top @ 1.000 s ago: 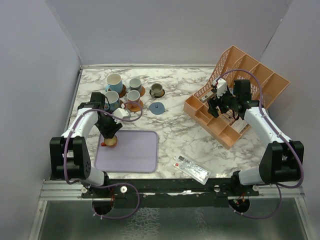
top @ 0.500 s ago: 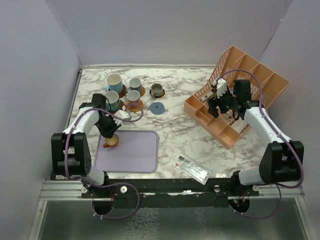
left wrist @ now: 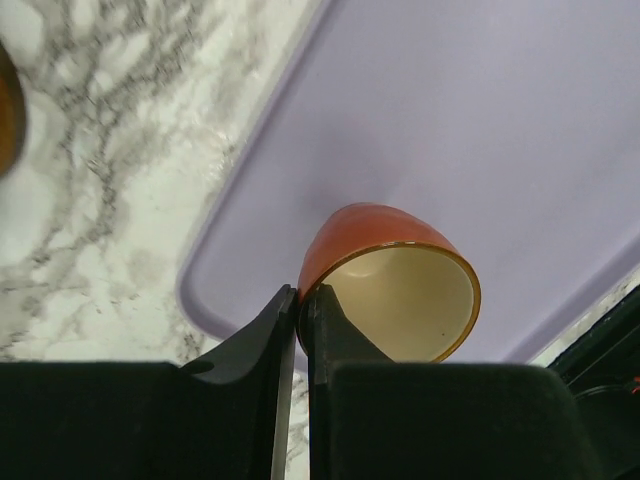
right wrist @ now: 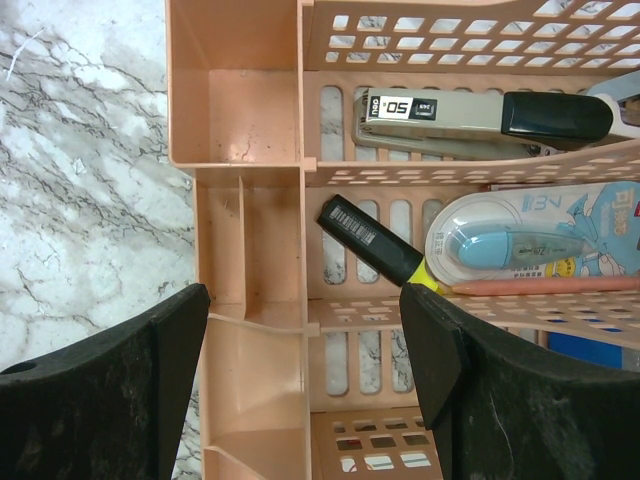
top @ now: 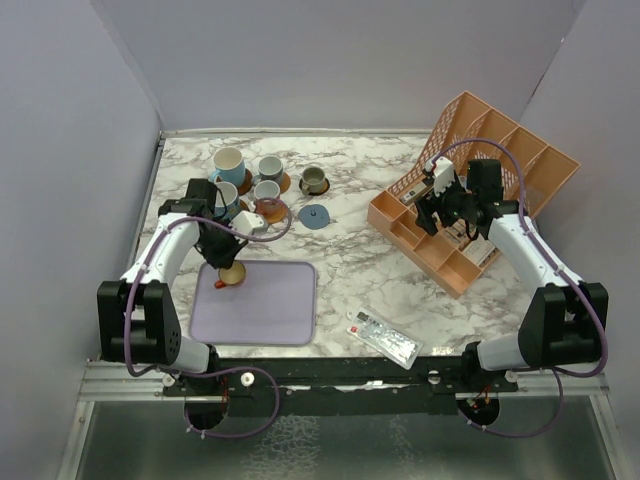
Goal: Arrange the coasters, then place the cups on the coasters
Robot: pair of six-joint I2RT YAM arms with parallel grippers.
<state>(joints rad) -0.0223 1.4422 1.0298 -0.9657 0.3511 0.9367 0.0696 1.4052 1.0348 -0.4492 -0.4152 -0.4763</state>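
One orange cup (left wrist: 385, 285) is the job now. L gripper (left wrist: 303, 297) has its fingers shut tight on the cup's side, prob. on the handle (hidden). Cup is tilted at the lavender tray (left wrist: 480, 120) corner; can't tell if it's lifted. It looks small, glazed, rigid: light, but slippery & chippable. A thin pinch could let it swing, so set down gently. R gripper (right wrist: 305, 310) has fingers apart, holding nothing, above the organiser (right wrist: 240, 130). Marble tabletop (top: 350, 260) is hard & flat. Grey-blue coaster (top: 315, 215) is bare, w/ the other cups (top: 228, 160) clustered near it.

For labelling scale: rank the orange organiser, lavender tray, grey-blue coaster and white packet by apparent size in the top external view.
Largest to smallest:
orange organiser
lavender tray
white packet
grey-blue coaster
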